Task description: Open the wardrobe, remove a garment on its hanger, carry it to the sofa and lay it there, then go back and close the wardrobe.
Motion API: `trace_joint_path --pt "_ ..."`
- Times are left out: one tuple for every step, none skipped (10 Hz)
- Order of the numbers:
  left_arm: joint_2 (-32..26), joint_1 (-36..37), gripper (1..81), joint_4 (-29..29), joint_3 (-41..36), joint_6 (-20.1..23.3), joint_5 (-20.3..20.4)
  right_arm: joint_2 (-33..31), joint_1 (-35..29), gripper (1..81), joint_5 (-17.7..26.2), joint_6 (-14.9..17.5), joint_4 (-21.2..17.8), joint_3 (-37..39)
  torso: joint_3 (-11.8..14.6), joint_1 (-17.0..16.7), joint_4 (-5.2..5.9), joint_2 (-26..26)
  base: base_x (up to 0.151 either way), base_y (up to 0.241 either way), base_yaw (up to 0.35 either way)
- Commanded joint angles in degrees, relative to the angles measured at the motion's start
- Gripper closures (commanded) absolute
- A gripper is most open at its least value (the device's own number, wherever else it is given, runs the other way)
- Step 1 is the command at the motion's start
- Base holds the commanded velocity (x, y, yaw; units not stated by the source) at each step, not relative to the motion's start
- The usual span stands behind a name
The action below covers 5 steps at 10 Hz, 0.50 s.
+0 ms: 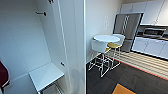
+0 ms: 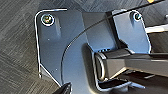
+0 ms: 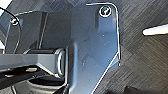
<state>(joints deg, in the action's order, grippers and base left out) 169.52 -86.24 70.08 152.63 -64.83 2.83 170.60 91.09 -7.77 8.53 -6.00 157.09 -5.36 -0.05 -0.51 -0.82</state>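
The wardrobe [image 1: 25, 42] stands open close in front of me on the left of the head view, its inside white and bare. A black hook [image 1: 41, 13] sticks out high on its back wall. A white shelf [image 1: 46, 75] lies low inside. Its right door [image 1: 73, 47] is swung out towards me and is seen almost edge-on. Both wrist views look down on dark carpet past the robot's own dark plate.
A maroon garment [image 1: 3, 75] shows at the lower left edge. Right of the door stand a round white table [image 1: 106, 38] and high chairs [image 1: 100, 53] on dark carpet. Behind them are a steel fridge [image 1: 127, 27] and white kitchen cabinets [image 1: 150, 46]. An orange carpet tile [image 1: 123, 89] lies near.
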Motion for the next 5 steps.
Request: trace_joint_path --pt "-0.2 2.2 1.0 0.3 0.0 -0.3 -2.3 -0.4 -1.9 1.0 3.2 -0.1 0.2 0.0 0.0 0.1 0.0 0.0 0.0 0.0 0.258" --pt "-0.2 2.3 1.0 0.3 0.0 -0.3 -2.3 -0.4 -1.9 1.0 3.2 -0.1 0.2 0.0 0.0 0.1 0.0 0.0 0.0 0.0 0.256" --pt "-0.2 2.2 1.0 0.3 0.0 -0.3 -2.3 -0.4 -1.9 1.0 3.2 0.0 0.2 0.0 0.0 0.1 0.0 0.0 0.0 0.0 0.255" --pt "-0.2 2.2 1.0 0.3 0.0 -0.3 -2.3 -0.4 -1.9 1.0 3.2 -0.1 0.2 0.0 0.0 0.1 0.0 0.0 0.0 0.0 0.254" --pt "-0.1 2.3 1.0 0.3 0.0 -0.3 -2.3 -0.4 -1.9 1.0 3.1 -0.1 0.2 0.1 0.0 0.1 0.0 0.0 0.0 0.0 0.249"
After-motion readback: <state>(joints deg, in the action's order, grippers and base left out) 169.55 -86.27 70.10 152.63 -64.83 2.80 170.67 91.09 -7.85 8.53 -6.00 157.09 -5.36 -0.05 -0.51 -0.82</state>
